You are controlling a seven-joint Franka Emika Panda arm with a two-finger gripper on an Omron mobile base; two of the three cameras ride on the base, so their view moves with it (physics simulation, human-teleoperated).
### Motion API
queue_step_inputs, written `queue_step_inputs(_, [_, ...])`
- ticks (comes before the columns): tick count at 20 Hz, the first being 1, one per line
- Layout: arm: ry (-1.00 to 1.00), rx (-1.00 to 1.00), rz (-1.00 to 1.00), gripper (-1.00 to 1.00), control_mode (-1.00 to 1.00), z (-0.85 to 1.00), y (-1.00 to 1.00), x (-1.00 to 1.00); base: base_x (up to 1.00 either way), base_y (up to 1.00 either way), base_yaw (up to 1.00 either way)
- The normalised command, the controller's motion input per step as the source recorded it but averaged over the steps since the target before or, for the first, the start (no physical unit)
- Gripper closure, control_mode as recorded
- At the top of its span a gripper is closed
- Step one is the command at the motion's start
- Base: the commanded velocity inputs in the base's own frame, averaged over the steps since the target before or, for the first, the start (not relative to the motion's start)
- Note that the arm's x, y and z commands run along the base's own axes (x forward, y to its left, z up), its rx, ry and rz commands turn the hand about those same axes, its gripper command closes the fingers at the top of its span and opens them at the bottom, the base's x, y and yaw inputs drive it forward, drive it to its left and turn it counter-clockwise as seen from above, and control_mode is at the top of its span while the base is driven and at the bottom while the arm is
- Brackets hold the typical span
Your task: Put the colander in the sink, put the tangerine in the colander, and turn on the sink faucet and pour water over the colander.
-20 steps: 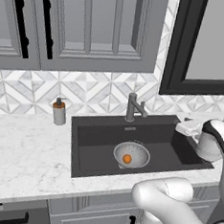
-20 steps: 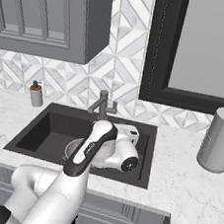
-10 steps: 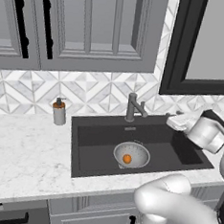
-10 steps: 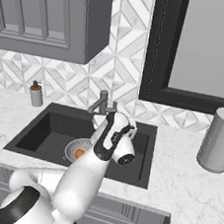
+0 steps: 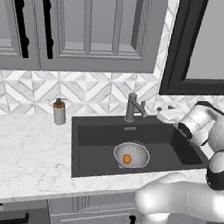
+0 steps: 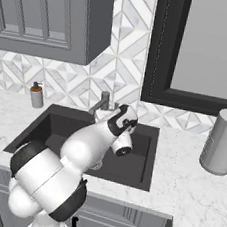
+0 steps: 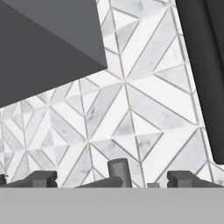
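The colander (image 5: 132,154) sits on the floor of the dark sink (image 5: 95,155), down and forward-left of the jaws, with the tangerine (image 5: 127,159) lying inside it near its middle. The gripper (image 5: 164,113) is raised over the back right corner of the basin, its jaws spread wide and grasping nothing. In the hand view the two dark fingertips (image 7: 41,179) stand well apart at the bottom, and the top of the sink faucet (image 7: 118,173) rises between them, just ahead, not touching either one. Behind it is the grey-and-white tiled backsplash (image 7: 131,109). The faucet post (image 5: 131,107) stands at the back rim of the sink, just left of the jaws. A soap dispenser (image 5: 59,112) stands on the marble counter (image 5: 23,154), far left of the jaws. A grey canister (image 6: 223,142) stands on the counter far to their right.
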Motion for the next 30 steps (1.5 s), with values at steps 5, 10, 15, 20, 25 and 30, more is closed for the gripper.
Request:
queue_step_inputs(5, [0.00,0.00,0.00,-1.00,-1.00,-0.19,0.00,0.46,0.00,0.00,0.00])
queue_step_inputs(10, [0.00,0.00,0.00,-1.00,-1.00,-0.18,0.00,0.50,0.00,0.00,0.00])
queue_step_inputs(15, [0.00,0.00,0.00,-1.00,-1.00,-0.12,0.00,0.49,0.00,0.00,0.00])
queue_step_inputs(20, [0.00,0.00,0.00,-1.00,-1.00,-0.04,0.00,0.53,0.00,0.00,0.00])
queue_step_inputs(25, [0.00,0.00,-0.01,-1.00,-1.00,-0.01,0.19,0.26,0.00,0.00,0.00])
queue_step_inputs(30, [0.00,0.00,0.00,-1.00,-1.00,-0.01,0.13,0.00,0.00,0.00,0.00])
